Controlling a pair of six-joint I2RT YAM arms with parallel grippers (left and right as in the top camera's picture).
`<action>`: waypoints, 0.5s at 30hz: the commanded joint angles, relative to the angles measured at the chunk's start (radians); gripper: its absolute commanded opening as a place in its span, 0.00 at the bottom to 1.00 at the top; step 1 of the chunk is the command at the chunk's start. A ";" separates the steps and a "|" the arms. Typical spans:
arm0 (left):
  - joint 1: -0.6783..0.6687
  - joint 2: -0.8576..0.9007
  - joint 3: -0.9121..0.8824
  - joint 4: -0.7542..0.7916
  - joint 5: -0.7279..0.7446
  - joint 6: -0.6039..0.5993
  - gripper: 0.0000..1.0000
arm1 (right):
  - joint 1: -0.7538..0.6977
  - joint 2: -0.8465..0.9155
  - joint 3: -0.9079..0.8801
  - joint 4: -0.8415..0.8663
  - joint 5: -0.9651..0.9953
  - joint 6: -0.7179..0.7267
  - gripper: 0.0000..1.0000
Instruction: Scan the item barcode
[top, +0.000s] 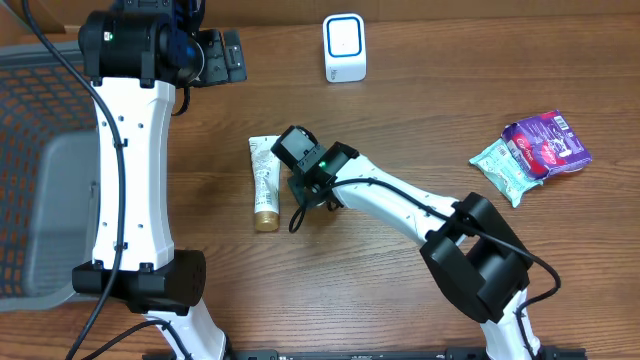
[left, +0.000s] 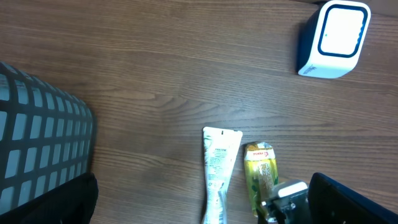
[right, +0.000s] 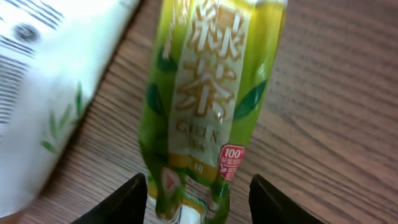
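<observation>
A green tea packet (right: 208, 81) lies flat on the wooden table, its lower end between the fingers of my right gripper (right: 198, 199). Those fingers (right: 124, 202) stand on either side of it with a gap on each side, so the gripper is open around the packet. In the left wrist view the packet (left: 261, 174) lies just right of a white tube (left: 219, 171). The white and blue scanner (top: 345, 48) stands at the back of the table. My left gripper (top: 220, 55) hangs high at the back left, wide open and holding nothing. In the overhead view the right gripper (top: 300, 165) hides the packet.
The white tube (top: 264, 180) lies just left of the right gripper. A purple packet (top: 545, 143) and a pale green packet (top: 505, 168) lie at the right. A grey mesh basket (top: 40, 170) sits at the left edge.
</observation>
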 joint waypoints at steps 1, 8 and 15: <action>-0.006 0.005 0.004 0.004 -0.002 0.002 1.00 | -0.004 0.027 -0.013 0.002 -0.007 0.011 0.48; -0.006 0.005 0.004 0.004 -0.002 0.002 1.00 | -0.034 0.023 -0.009 -0.009 -0.011 0.067 0.06; -0.006 0.005 0.004 0.003 -0.002 0.002 0.99 | -0.135 -0.011 0.024 -0.133 0.035 0.032 0.04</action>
